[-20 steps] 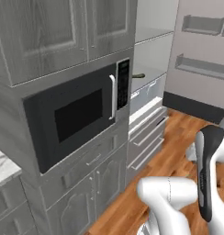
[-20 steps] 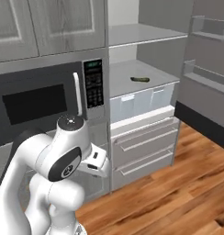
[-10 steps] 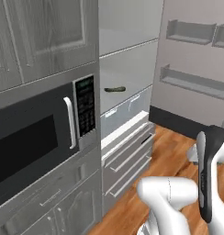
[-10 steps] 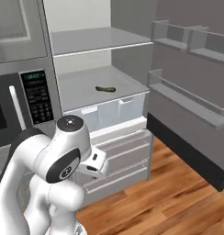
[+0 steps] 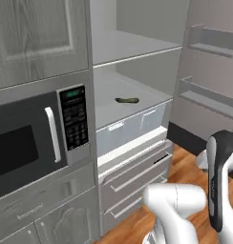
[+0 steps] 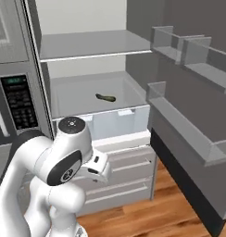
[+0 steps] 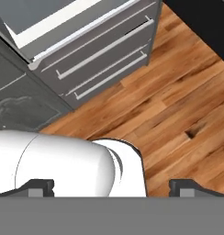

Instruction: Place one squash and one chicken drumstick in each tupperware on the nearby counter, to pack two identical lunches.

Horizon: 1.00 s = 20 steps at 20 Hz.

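Zucchini-like squash (image 5: 127, 100) lies alone on the fridge shelf (image 5: 137, 112), centre of both base views.

Expect it light, stiff and smooth-skinned, so it may roll; take it across its narrow middle. Your end effector (image 7: 111, 186) points at the wood floor (image 7: 178, 110), fingers wide apart and empty. Compared with earlier, the base has swung from the microwave (image 5: 37, 138) toward the open fridge.

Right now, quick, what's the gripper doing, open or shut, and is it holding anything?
Gripper: open, its two dark fingertips set wide apart, holding nothing, pointed down at the wood plank floor in front of the grey fridge drawers.
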Motion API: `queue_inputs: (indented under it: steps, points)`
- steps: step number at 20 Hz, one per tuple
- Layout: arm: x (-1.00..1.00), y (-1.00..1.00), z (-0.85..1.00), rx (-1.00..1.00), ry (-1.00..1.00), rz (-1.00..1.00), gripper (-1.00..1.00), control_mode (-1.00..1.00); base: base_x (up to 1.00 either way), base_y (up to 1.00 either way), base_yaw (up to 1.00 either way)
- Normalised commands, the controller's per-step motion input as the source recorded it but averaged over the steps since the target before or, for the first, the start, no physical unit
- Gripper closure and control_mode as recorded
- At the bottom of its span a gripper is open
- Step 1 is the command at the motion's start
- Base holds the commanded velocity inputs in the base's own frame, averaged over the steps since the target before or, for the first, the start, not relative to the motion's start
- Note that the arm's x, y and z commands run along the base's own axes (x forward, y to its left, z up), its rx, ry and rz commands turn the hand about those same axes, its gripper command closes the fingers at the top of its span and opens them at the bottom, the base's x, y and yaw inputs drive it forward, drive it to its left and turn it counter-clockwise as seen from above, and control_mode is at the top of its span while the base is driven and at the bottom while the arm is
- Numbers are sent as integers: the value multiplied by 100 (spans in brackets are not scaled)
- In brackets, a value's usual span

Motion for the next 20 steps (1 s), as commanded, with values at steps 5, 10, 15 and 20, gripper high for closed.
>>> queue_inputs:
  steps: [5, 10, 15, 20]
  points:
    - [0, 0, 0, 0, 0, 0, -100, 100, 28, 0, 37]
    - [0, 0, 0, 0, 0, 0, -100, 100, 35, -3, 38]
    - [0, 0, 0, 0, 0, 0, -100, 100, 28, -37, 25]
    - [0, 0, 0, 0, 0, 0, -100, 100, 16, -67, 19]
